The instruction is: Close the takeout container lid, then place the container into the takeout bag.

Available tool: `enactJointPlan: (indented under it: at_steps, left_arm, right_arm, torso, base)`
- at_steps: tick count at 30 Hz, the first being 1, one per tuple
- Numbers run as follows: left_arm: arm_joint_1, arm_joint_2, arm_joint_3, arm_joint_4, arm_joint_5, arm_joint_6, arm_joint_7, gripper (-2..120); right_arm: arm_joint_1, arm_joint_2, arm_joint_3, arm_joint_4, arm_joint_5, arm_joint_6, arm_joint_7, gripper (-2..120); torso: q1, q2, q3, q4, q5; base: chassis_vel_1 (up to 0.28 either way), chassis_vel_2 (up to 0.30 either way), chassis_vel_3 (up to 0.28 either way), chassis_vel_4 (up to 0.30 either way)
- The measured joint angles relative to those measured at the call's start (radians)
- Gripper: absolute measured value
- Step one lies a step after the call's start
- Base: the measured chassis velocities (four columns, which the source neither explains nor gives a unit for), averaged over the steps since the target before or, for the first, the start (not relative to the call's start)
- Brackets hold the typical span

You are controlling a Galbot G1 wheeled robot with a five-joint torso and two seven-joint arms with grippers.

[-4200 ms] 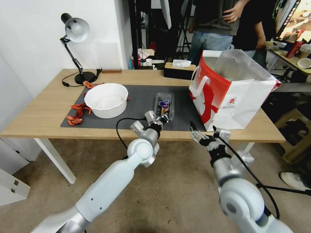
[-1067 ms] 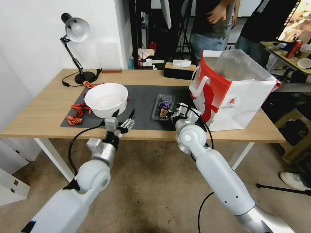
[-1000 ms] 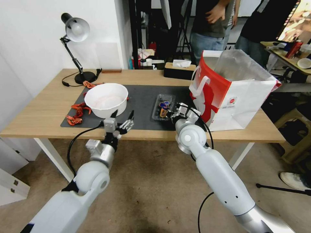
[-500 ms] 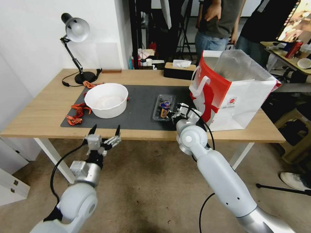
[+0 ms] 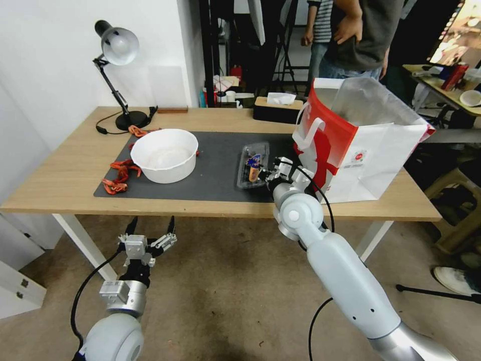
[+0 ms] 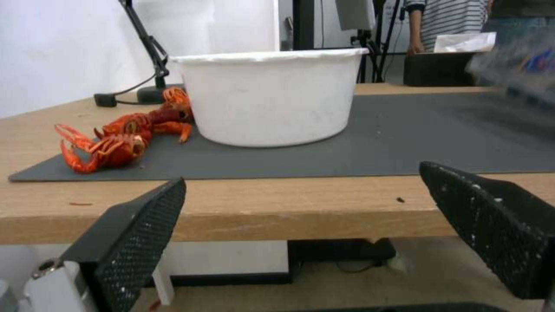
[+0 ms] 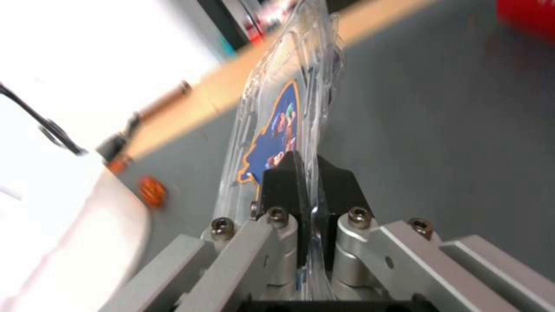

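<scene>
table (image 5: 60,185): wood top with dark mat (image 5: 215,165) on it; I saw it fill the middle of the head view.
takeout bag (image 5: 361,145): stood upright and open at the mat's 3 o'clock edge, red face toward the container.
white bowl (image 5: 164,155): sat at the mat's 9 o'clock side, red crayfish (image 6: 110,143) just beside it.
left gripper (image 5: 148,236): I had it below the table's near edge, at 7 o'clock from the bowl, fingers (image 6: 133,242) spread wide, nothing between them.
right gripper (image 5: 274,173): clamped tight on the right edge of the takeout container (image 5: 253,163).
takeout container: at 9 o'clock of the bag, near it, lid (image 7: 277,130) closed, tilted up off the mat.
</scene>
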Motion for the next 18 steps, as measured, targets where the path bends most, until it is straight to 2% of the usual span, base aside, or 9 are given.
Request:
enactJointPlan:
  at_steps: [5,8,15,18]
  left_arm:
    - [-0.009,-0.001,0.004,0.001,-0.001,0.003,0.0,100]
    - [-0.019,0.0,0.006,0.002,-0.003,0.005,-0.001,100]
    - [-0.025,-0.004,0.008,0.003,-0.005,0.007,-0.001,100]
    - [-0.028,-0.009,0.01,0.003,-0.004,0.008,-0.001,100]
  right_arm:
    - [0.015,-0.027,0.047,0.099,0.023,-0.007,-0.003,0]
    - [0.053,-0.054,0.109,0.192,0.052,-0.019,-0.009,0]
    - [0.102,-0.087,0.2,0.243,0.032,-0.023,-0.018,0]
    - [0.115,-0.109,0.261,0.251,-0.025,-0.028,-0.019,0]
  torso:
    - [0.0,0.0,0.0,-0.0001,-0.0001]
    - [0.0,0.0,0.0,-0.0002,0.0]
    - [0.0,0.0,0.0,0.0,0.0]
    - [0.0,0.0,0.0,0.0,0.0]
  base:
    - [0.0,0.0,0.0,0.0]
    - [0.0,0.0,0.0,0.0]
    - [0.0,0.0,0.0,0.0]
    - [0.0,0.0,0.0,0.0]
